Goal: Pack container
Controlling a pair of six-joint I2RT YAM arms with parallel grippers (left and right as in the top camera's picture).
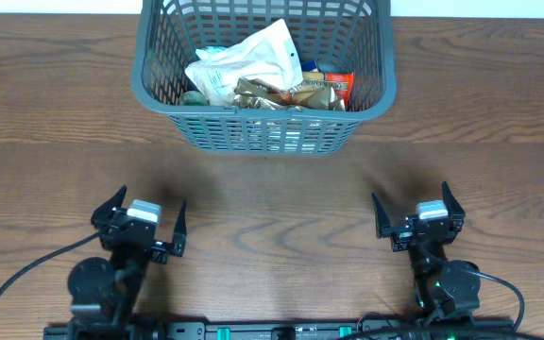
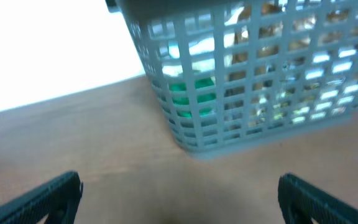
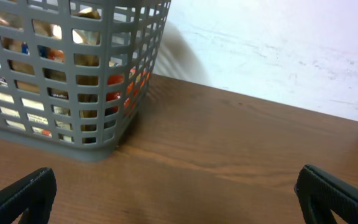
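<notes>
The container [image 1: 383, 90], a large dark grey basket with lattice sides, stands at the far middle of the wooden table. It holds a white crumpled bag [image 1: 244, 61], a gold wrapper [image 1: 286, 94] and a red packet [image 1: 338, 87]. It also shows in the left wrist view [image 2: 247, 134] and in the right wrist view [image 3: 73, 138]. My left gripper [image 1: 149, 219] is open and empty near the front left, its fingers wide apart in the left wrist view [image 2: 179, 199]. My right gripper [image 1: 414, 212] is open and empty near the front right, also seen in its wrist view [image 3: 176, 196].
A white wall [image 3: 278, 50] rises behind the table's far edge. Bare wooden tabletop [image 1: 272, 208] lies between the grippers and the container. Black cables [image 1: 26, 274] run along the front edge by the arm bases.
</notes>
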